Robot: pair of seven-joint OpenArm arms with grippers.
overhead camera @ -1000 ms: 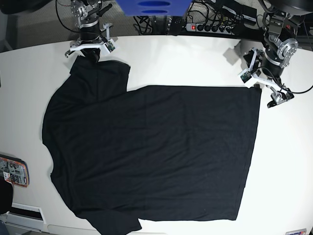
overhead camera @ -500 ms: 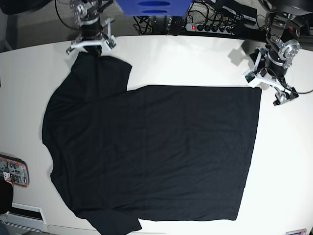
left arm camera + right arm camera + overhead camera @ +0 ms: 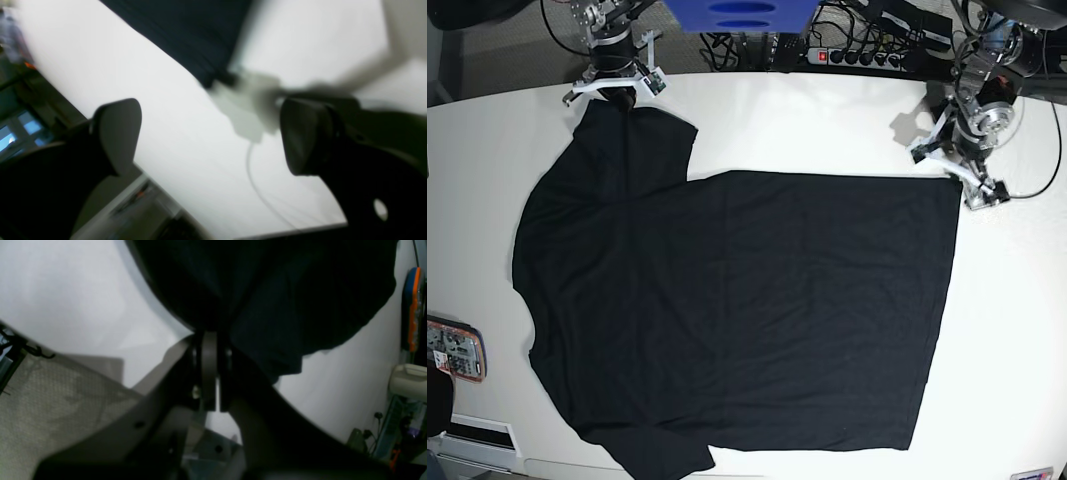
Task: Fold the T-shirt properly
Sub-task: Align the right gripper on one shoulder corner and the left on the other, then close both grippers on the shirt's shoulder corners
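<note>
The white counter (image 3: 827, 120) carries everything here, and no box, bin or other container with contents can be made out on it. The T-shirt (image 3: 737, 310) lies spread flat across most of the counter, its straight hem toward the base view's right and one sleeve reaching to the far left corner. At that corner the right gripper (image 3: 617, 95) has its jaws pressed together on the sleeve's edge; the right wrist view shows dark cloth bunched just ahead of the closed jaws. The left gripper (image 3: 957, 165) hangs above the counter just past the shirt's far right corner, jaws spread wide with nothing between them; in the blurred left wrist view its two dark fingers (image 3: 116, 133) stand well apart over bare white surface. A black power strip (image 3: 857, 56) sits behind the counter's far edge. An orange-edged object (image 3: 452, 350) lies at the near left edge, too small to identify.
</note>
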